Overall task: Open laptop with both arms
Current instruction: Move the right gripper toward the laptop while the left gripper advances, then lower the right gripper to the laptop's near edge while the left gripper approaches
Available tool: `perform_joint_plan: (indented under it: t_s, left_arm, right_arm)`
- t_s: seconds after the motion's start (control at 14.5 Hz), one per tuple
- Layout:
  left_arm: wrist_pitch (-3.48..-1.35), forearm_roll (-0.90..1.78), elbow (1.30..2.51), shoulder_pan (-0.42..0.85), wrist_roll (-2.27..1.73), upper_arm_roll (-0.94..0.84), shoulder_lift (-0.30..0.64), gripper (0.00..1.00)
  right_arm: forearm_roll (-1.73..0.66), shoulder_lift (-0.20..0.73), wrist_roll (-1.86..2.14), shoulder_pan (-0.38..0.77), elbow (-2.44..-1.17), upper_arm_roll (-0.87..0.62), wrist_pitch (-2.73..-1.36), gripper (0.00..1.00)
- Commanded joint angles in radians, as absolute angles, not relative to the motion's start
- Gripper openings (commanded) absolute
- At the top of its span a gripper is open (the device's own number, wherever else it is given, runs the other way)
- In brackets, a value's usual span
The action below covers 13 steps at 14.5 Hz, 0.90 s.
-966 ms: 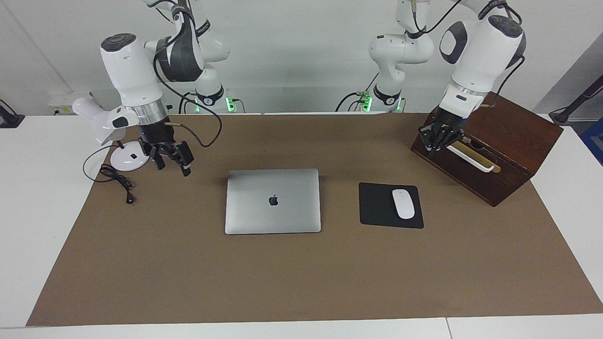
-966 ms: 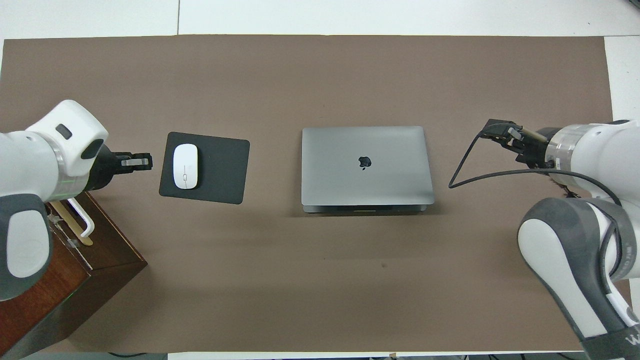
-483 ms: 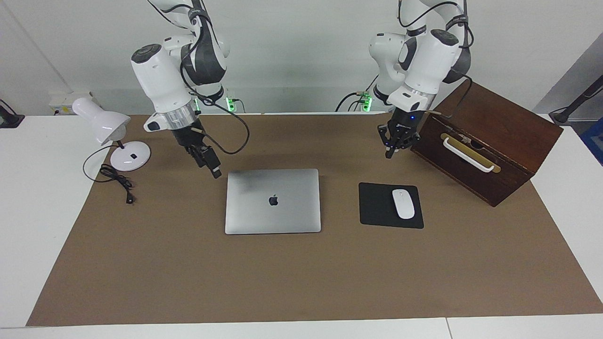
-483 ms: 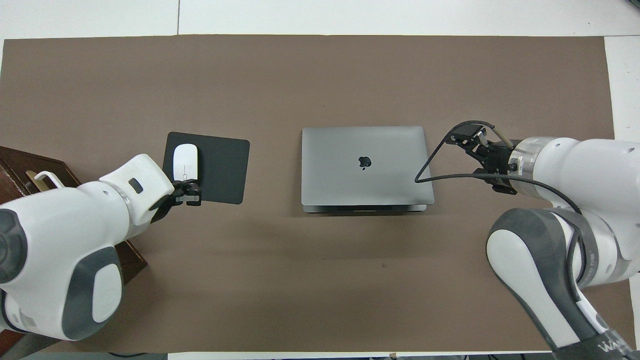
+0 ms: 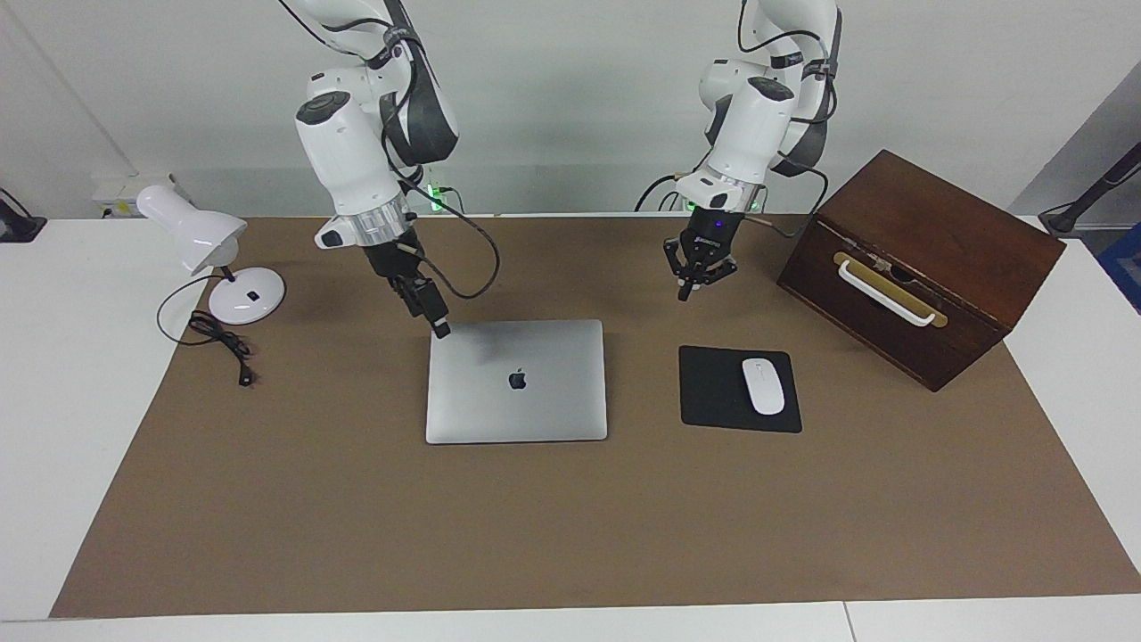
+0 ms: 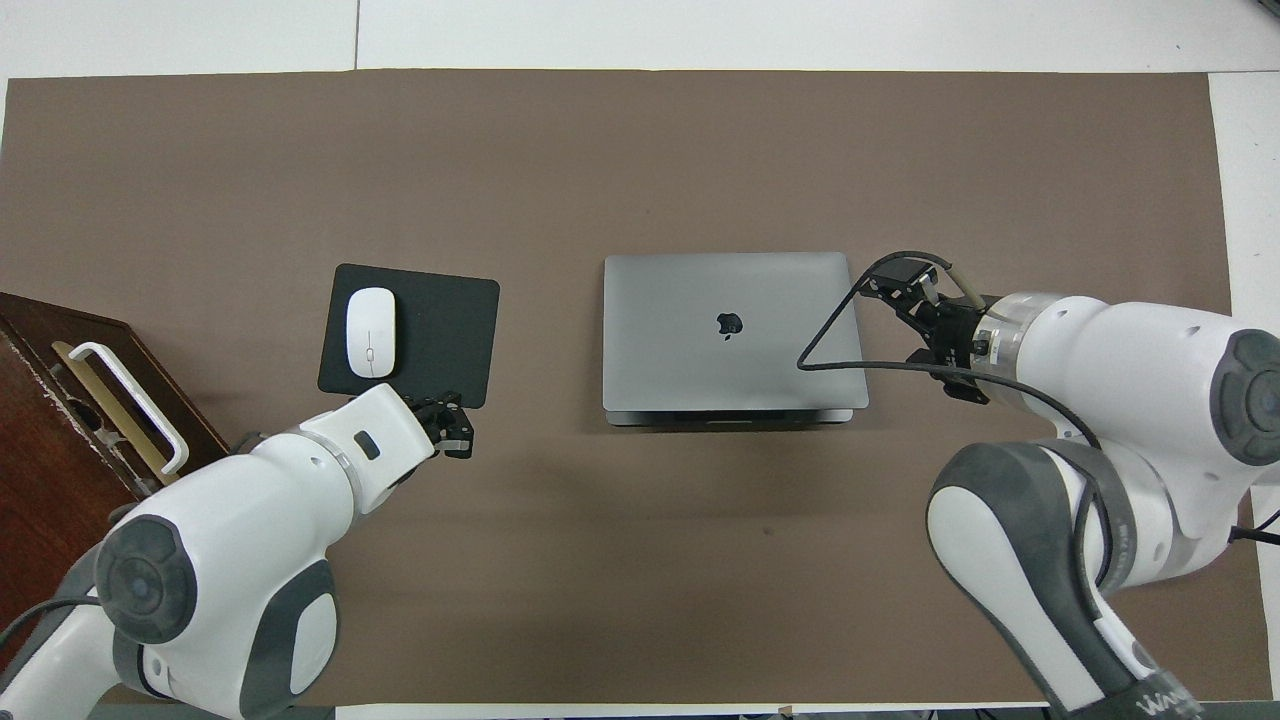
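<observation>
The silver-grey laptop (image 5: pixel 516 381) (image 6: pixel 733 332) lies shut and flat on the brown mat, apple logo up. My right gripper (image 5: pixel 439 321) (image 6: pixel 897 281) hangs tilted over the laptop's edge toward the right arm's end of the table, open, with nothing between its fingers. My left gripper (image 5: pixel 689 283) (image 6: pixel 455 432) hangs shut and empty over the mat, just off the corner of the black mouse pad (image 5: pixel 713 388) (image 6: pixel 440 335) that lies nearest the robots and the laptop. Neither gripper touches the laptop.
A white mouse (image 5: pixel 763 385) (image 6: pixel 370 332) sits on the mouse pad. A dark wooden box (image 5: pixel 945 241) (image 6: pixel 50 470) with a white handle stands at the left arm's end. A white desk lamp (image 5: pixel 201 239) and its black cord (image 5: pixel 218 341) stand at the right arm's end.
Both arms swung inward toward the laptop. The left gripper came away from the box's handle to near the mouse pad. The right gripper moved from beside the lamp to the laptop's edge.
</observation>
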<state>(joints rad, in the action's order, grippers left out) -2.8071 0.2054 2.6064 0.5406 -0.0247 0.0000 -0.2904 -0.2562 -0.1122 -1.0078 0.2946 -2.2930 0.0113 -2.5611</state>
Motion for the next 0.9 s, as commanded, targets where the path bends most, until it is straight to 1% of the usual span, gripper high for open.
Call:
perform_joint_plan:
  t_s: [0.0, 0.14, 0.28, 0.41, 0.55, 0.69, 0.83]
  left_arm:
    - [-2.955, 0.227, 2.672, 0.638, -0.072, 0.014, -0.278, 0.0]
    - [-3.029, 0.227, 2.68, 0.705, -0.122, 0.015, -0.249, 0.0]
    - [-3.094, 0.229, 2.695, 0.745, -0.132, 0.015, -0.227, 0.0]
    - [-3.158, 0.229, 2.718, 0.775, -0.137, 0.015, -0.207, 0.0]
    - [-3.221, 0.229, 2.73, 0.805, -0.137, 0.015, -0.177, 0.0]
    - [-3.316, 0.229, 2.732, 0.833, -0.135, 0.015, -0.123, 0.0]
    - [-3.362, 0.229, 2.731, 0.848, -0.133, 0.015, -0.1, 0.0]
  right_arm:
    - [-0.282, -0.106, -1.057, 0.334, -2.322, 0.014, -2.629, 1.0]
    - [-0.282, -0.103, -1.074, 0.363, -2.347, 0.014, -2.67, 1.0]
    - [-0.282, -0.101, -1.075, 0.374, -2.387, 0.012, -2.729, 1.0]
    - [-0.282, -0.094, -1.106, 0.414, -2.411, 0.012, -2.776, 1.0]
    - [-0.284, -0.08, -1.144, 0.435, -2.414, 0.012, -2.812, 1.0]
    - [-0.284, -0.069, -1.181, 0.446, -2.414, 0.012, -2.844, 1.0]
    - [-0.282, -0.054, -1.233, 0.462, -2.414, 0.012, -2.867, 1.0]
